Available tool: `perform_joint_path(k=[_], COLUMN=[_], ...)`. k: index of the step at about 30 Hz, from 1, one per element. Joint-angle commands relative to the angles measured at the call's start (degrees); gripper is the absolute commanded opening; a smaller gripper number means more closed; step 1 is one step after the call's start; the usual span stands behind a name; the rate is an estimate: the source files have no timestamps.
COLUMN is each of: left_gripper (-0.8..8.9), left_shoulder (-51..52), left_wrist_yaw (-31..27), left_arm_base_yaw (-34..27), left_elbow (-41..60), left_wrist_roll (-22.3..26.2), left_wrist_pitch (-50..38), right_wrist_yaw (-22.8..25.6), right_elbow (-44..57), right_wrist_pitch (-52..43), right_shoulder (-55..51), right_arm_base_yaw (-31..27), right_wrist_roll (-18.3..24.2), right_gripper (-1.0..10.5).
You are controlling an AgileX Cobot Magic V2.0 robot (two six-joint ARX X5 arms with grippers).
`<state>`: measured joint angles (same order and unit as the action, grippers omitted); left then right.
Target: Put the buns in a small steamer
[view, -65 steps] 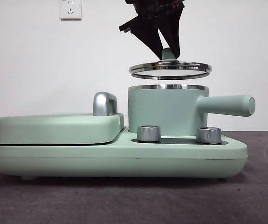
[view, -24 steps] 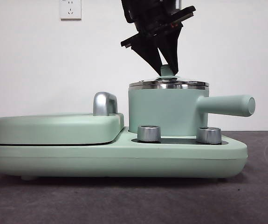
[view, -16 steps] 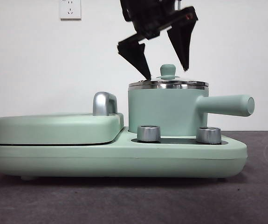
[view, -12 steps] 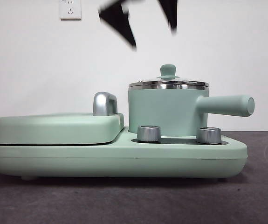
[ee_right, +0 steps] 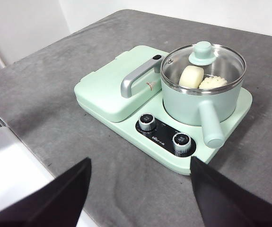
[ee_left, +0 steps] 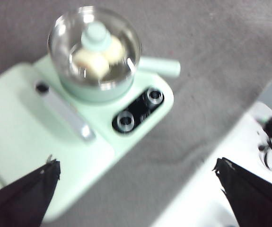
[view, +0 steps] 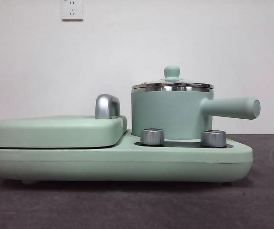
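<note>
Resting inside the small steamer (ee_right: 199, 97), the two buns were seen through the glass lid (ee_right: 206, 60): the smooth oblong bun (ee_right: 191, 76) lay just beside the ridged dome-shaped bun (ee_right: 213, 82), the two apparently touching. In the blurred left wrist view the same pair (ee_left: 97, 59) was made out under the lid's green knob (ee_left: 96, 35), though no detail of their surfaces could be told there. The lid was seated flat on the steel rim of the pot, as shown in the middle of the front view, where the knob (view: 172, 72) stood upright above the rim and the long green handle (view: 232, 108) reached toward the right of the frame.

The steamer was carried on the right part of a mint-green cooker base (view: 127, 164), behind two steel dials (view: 152, 136) (view: 213, 138). A flat hinged griddle plate (view: 55, 131) with a chrome handle (view: 107, 106) was closed on the left part of the base. The base was set on a grey table (ee_right: 79, 61), with a white wall socket (view: 72, 9) at the upper left of the front view.

The left gripper (ee_left: 136, 194) was held high over the table with its jaws spread wide and nothing between them. The right gripper (ee_right: 140, 198) was likewise held apart from the cooker, jaws wide and empty.
</note>
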<state>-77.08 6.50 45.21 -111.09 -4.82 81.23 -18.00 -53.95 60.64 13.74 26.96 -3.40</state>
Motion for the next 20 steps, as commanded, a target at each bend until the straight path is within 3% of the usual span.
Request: perform_joint_path(k=[1,10,13,14,15,16,17,20], left_gripper=[5.31,5.1,3.56,2.56,1.06,-0.14,0.24,0.13], left_shoulder=[7.8,35.3,40.7,42.0,43.0,43.6,44.0,44.2], left_wrist_yaw=[-1.0,-3.2,-3.9,-4.0,-4.0,-4.0,-4.1,-4.1], left_arm_base_yaw=[0.5,0.5,0.5,0.5,0.5,0.5,0.5,0.5], left_elbow=[7.4,37.6,44.7,46.6,48.3,49.5,50.5,51.9], left_wrist_roll=[-4.2,-10.1,-10.5,-11.0,-11.3,-11.3,-11.3,-11.7], left_wrist_pitch=[1.5,-20.6,-23.9,-24.8,-25.7,-26.1,-26.6,-26.0], right_wrist_yaw=[0.0,0.0,0.0,0.0,0.0,-0.1,-0.1,0.0], right_elbow=[-0.2,1.5,1.5,1.5,1.5,1.5,1.5,1.5], right_wrist_pitch=[-2.0,-5.3,-5.3,-5.3,-5.0,-4.7,-4.3,-3.8], right_shoulder=[0.4,0.4,0.4,0.4,0.4,0.4,0.4,0.4], right_arm_base_yaw=[0.3,0.3,0.3,0.3,0.3,0.3,0.3,0.3], right_wrist_roll=[0.1,0.9,0.9,0.9,0.9,0.9,1.4,1.4], right_gripper=[3.2,3.2,3.2,3.2,2.5,0.9,0.0,0.2])
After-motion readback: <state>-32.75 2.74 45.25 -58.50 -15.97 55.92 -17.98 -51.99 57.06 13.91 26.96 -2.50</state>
